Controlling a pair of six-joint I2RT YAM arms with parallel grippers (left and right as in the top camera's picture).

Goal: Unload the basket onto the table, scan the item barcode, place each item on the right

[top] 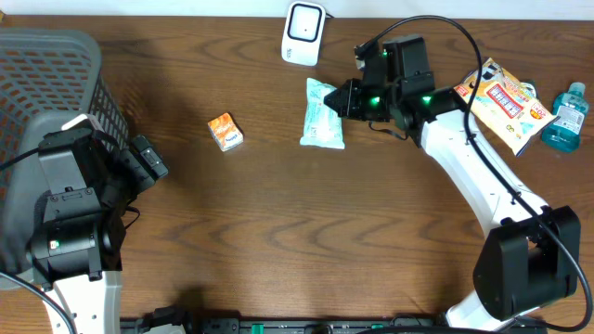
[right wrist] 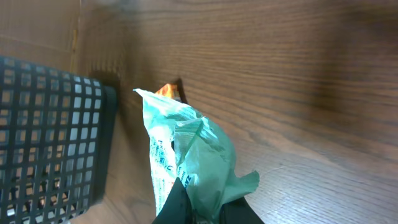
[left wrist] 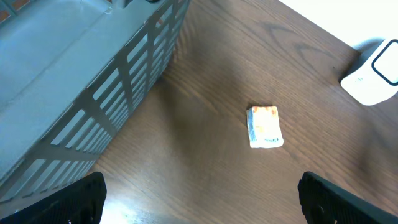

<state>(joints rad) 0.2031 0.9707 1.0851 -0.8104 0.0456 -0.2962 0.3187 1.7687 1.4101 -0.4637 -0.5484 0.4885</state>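
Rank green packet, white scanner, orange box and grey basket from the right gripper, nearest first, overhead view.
1. Green packet, held in the right gripper.
2. White scanner, far edge.
3. Orange box, mid-table.
4. Grey basket, far left.

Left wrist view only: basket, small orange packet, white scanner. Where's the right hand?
Observer: The right hand is shut on a pale green pouch, near the white scanner.
Operator: Gripped where?
Observer: At the pouch's upper right edge as seen from overhead; the orange packet lies apart, to its left.
Operator: More items?
Observer: A yellow packet and a blue bottle sit at the table's right end.
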